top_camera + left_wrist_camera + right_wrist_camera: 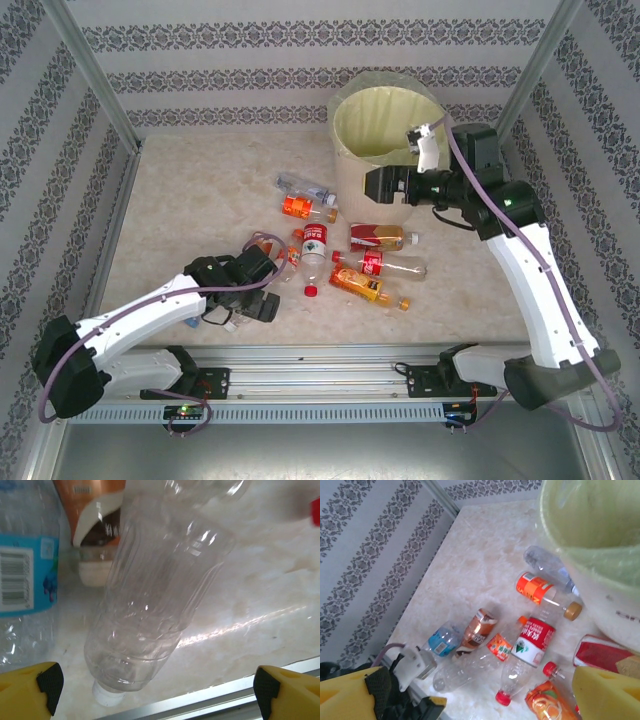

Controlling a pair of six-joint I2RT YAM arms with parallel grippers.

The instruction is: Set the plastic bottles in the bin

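The bin (348, 172) stands at the far right of the counter (180, 200) and is lined with a pale yellow-green bag (385, 125). The plastic bottles (340, 250) lie on their sides in a loose cluster on the counter, to the left of the bin and nearer than it.

The left gripper (159, 690) sits low over the counter at the near left edge of the cluster. Its fingers (45, 685) are spread wide apart. A clear bottle (155, 595) with no label lies between them, white cap end toward the gripper; neither finger touches it. A blue-label bottle (25, 575) lies just beside it, and a brown-label bottle (95, 510) lies beyond.

The right gripper (480, 690) is raised above the counter, just beside the near left wall of the bin. Its fingers are spread apart with nothing between them.
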